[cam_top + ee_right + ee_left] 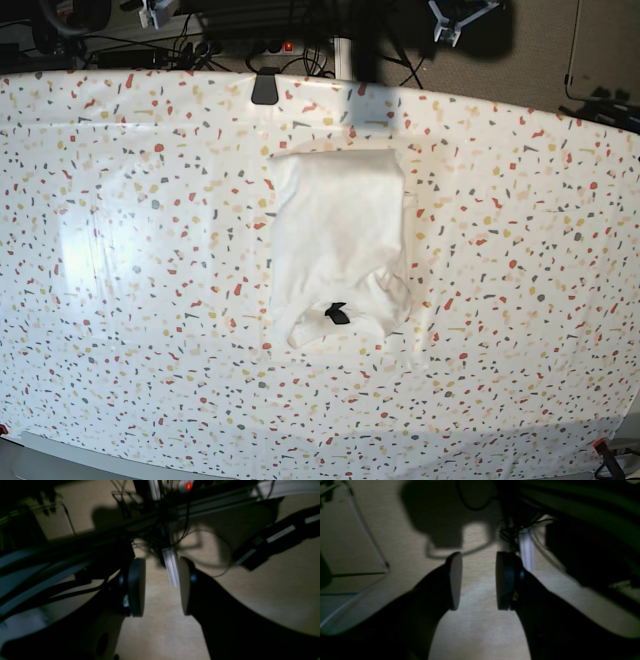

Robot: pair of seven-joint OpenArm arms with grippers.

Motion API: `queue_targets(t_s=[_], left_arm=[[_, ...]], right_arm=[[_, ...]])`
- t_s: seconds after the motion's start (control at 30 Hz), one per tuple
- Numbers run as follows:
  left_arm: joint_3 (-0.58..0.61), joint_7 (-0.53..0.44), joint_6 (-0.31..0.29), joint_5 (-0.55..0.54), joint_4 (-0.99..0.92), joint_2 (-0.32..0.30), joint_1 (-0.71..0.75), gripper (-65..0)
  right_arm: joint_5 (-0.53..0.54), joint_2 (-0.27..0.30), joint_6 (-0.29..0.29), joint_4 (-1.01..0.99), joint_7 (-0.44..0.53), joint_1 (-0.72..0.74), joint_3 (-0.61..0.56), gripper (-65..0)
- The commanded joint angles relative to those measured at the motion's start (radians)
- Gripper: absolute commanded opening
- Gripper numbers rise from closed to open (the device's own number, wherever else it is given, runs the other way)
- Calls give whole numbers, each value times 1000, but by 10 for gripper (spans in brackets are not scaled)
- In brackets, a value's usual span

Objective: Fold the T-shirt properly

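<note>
T-shirt (340, 240) print hidden — folded inward perhaps, dark wrist views blurred, table cover (130, 250) cropped at edges

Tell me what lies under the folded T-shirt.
The T-shirt rests on the speckled table cover, which shows all around it. The patch directly beneath is covered, so anything there is hidden.

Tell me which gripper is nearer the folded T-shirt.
Left, it seems. Both sit past the table's far edge: the left gripper just right of the T-shirt in base view, the right gripper farther left.
</note>
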Motion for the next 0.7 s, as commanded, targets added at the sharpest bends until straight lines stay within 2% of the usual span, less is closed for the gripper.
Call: queue_targets(t_s=[0.0,0.07,0.2,0.43,0.67], left_arm=[[0,-11,-2,5,-41,-5,-11,-429],[0,-22,-5,5,-121,-5,-55,-429],[0,-22,-5,4,-197,-17,-91,-429],[0,-22,-5,4,-198,-26,-90,-429],[0,-27,-5,5,-198,-26,-91,-429]], right_arm=[[-21,14,4,-67,47,27,-9,-423],[-88,14,-27,-219,110,106,-27,-423],[-174,14,-46,-375,121,219,-55,-423],[-214,14,-145,-382,94,283,-200,-423],[-211,13,-171,-382,106,294,-328,-423]])
